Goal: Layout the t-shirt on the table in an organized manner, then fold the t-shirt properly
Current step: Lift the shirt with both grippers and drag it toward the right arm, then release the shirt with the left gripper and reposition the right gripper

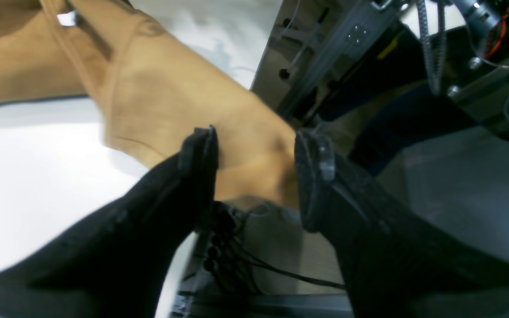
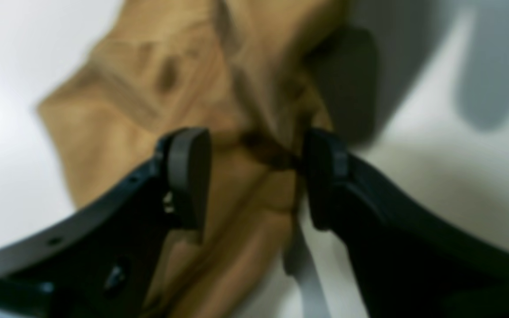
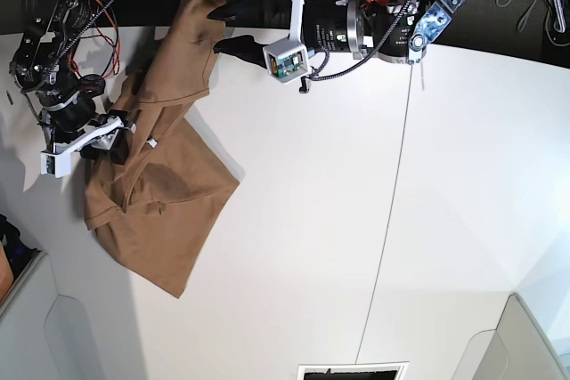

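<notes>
Base view: t-shirt point(image 3: 160, 193) lies crumpled at the left part of the counter point(image 3: 374, 220), its upper portion drawn toward the far edge. Left gripper point(image 3: 223, 28) sits at that far edge, jaws apart, tan cloth between them in the left wrist view but not pinched. Right gripper point(image 3: 120, 135) is over the shirt's left side, jaws apart, with bunched fabric between them. A white label point(image 3: 153, 142) shows on the cloth.
</notes>
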`<state>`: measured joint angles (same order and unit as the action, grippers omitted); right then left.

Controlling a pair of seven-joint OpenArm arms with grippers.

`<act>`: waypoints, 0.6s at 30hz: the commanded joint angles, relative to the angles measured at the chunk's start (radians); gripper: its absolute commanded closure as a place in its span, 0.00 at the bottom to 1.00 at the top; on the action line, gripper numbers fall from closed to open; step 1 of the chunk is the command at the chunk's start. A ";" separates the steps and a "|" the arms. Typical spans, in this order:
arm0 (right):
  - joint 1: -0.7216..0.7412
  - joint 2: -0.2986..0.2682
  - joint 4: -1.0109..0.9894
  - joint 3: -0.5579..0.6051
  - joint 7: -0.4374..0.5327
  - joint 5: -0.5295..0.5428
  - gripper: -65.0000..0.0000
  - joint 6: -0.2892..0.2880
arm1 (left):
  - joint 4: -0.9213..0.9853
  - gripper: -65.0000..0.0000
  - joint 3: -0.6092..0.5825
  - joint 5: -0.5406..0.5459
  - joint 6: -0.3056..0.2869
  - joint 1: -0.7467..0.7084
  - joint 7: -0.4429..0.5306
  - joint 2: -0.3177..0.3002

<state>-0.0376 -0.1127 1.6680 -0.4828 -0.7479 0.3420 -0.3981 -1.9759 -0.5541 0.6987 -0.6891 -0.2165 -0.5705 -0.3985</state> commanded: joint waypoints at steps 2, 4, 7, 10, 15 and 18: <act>0.012 -0.032 0.019 -0.020 0.027 -0.009 0.49 0.027 | -0.020 0.53 0.044 0.023 -0.009 0.034 0.027 0.000; 0.012 -0.056 0.019 -0.041 0.029 -0.016 0.49 0.037 | -0.024 0.53 0.101 0.031 -0.009 0.053 0.028 -0.001; 0.012 -0.079 0.019 -0.077 0.003 0.002 0.49 0.037 | -0.024 0.53 0.188 0.049 -0.009 0.082 0.027 -0.001; 0.011 -0.086 0.019 -0.100 -0.079 0.129 0.49 0.027 | -0.011 0.53 0.226 0.024 -0.009 0.134 0.028 0.000; -0.027 -0.050 0.021 -0.102 -0.099 0.259 0.49 -0.072 | 0.076 0.53 0.220 0.014 -0.009 0.225 0.046 0.008; -0.054 0.000 0.021 -0.101 -0.103 0.259 0.49 -0.091 | 0.185 0.53 0.206 0.014 -0.009 0.268 0.066 0.009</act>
<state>-0.1040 -0.1032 1.6699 -0.5823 -0.8692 0.5793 -0.4767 -1.7737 -0.3542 0.6926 -0.6914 0.0341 -0.5304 -0.3840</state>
